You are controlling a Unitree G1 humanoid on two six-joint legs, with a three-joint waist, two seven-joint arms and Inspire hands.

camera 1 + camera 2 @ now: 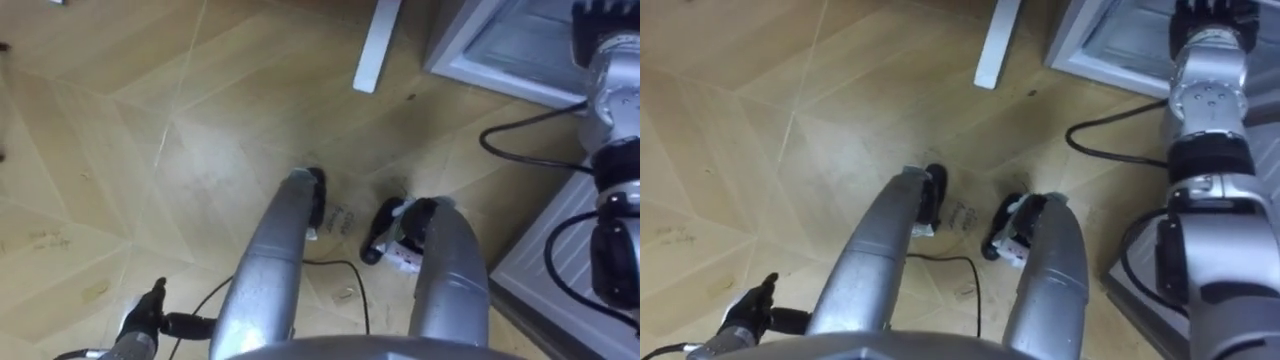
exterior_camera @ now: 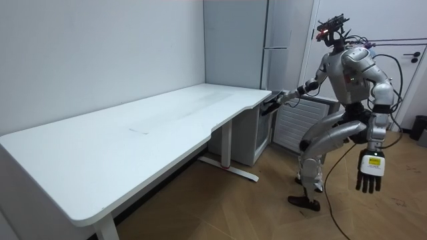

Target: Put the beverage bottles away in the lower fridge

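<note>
the left hand's (image 2: 369, 175) fingers are straight and slightly spread, pointing at the pale wooden floor (image 1: 150, 150), and they hold nothing. the hand hangs at the end of a lowered arm on the side of the body nearer the room camera.

the right hand (image 2: 272, 107) is dark and stretched forward at the end of a nearly level arm. it sits just beside the corner of the long white desk (image 2: 133, 133) and in front of the tall pale grey fridge (image 2: 237, 47). whether its fingers are spread, curled or hooked on anything there i cannot tell. below it is the lower fridge (image 2: 252, 137), and whether its door is open i cannot tell either.

the robot stands with knees bent between the desk end and the fridge, looking down at its own legs and the desk's white foot bar (image 1: 377, 45).

where the drinks are i cannot tell; the left hand carries none.

judging from the task alone, drinks would be bottles or cans: stiff, smooth-walled and fairly heavy when full, and likely slippery if cold or wet. the safest hold is probably around the middle of the body, thumb opposite the fingers. it should stay upright, and thin cans should not be squeezed hard.
</note>
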